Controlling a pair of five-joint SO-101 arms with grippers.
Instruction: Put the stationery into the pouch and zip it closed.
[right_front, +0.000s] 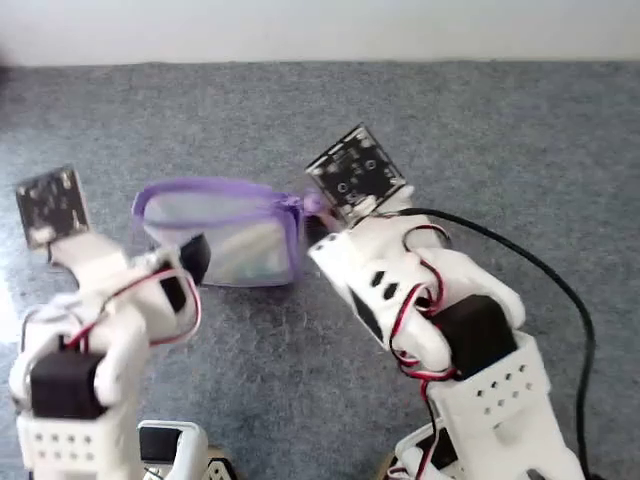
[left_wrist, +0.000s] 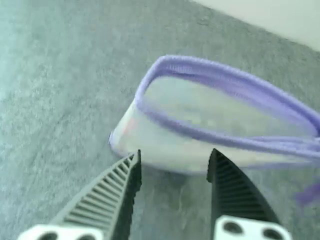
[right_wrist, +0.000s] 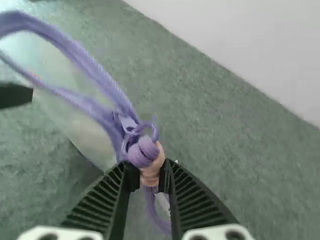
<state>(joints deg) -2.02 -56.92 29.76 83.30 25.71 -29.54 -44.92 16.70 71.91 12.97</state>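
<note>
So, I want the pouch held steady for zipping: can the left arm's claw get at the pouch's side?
Probably yes. The left claw is open and faces the pouch wall, with only carpet between. The right claw is shut on the zipper pull at the other end, clear of that path.

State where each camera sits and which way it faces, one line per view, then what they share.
High view: fixed above the arms' bases, looking down over the grey carpet; both arms show, the pouch between them.
Left wrist view: on the left wrist, facing the pouch's side past the open left gripper.
Right wrist view: on the right wrist, facing the pouch's end and the wall, right gripper shut on the zip pull.
Shared: the pouch is in all three.
</note>
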